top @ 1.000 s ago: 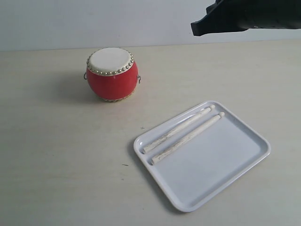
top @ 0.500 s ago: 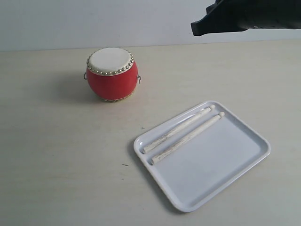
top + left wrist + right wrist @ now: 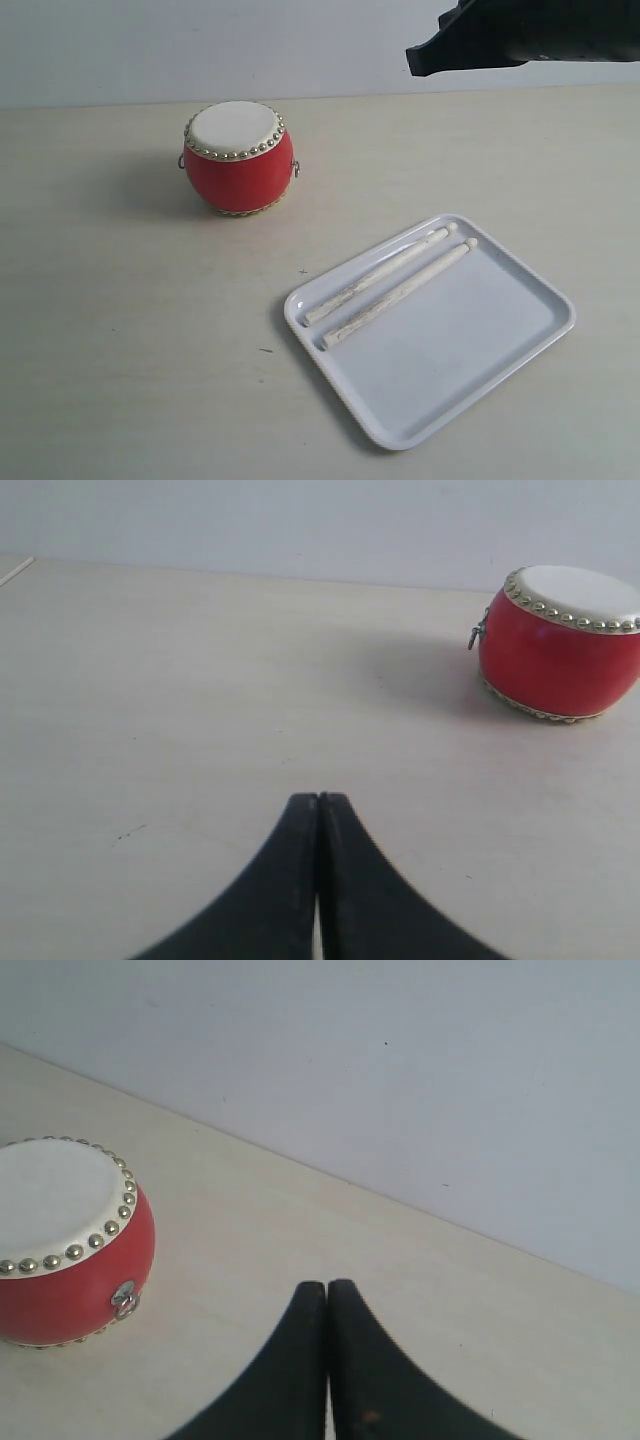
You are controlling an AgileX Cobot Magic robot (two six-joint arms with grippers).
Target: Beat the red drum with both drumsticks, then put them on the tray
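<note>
Exterior view: the drum (image 3: pixel 238 158) stands far left on the table (image 3: pixel 120 330). Both sticks (image 3: pixel 397 293) lie side by side in the tray (image 3: pixel 470 340), near right.
Left wrist view: the left gripper (image 3: pixel 318 800) is pinched together, empty.
Right wrist view: the right gripper (image 3: pixel 327 1285) is likewise closed, empty.

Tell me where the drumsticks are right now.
In the exterior view, both drumsticks lie side by side in the left part of the white tray, right of centre; the red drum stands apart, further back and to the left.
</note>
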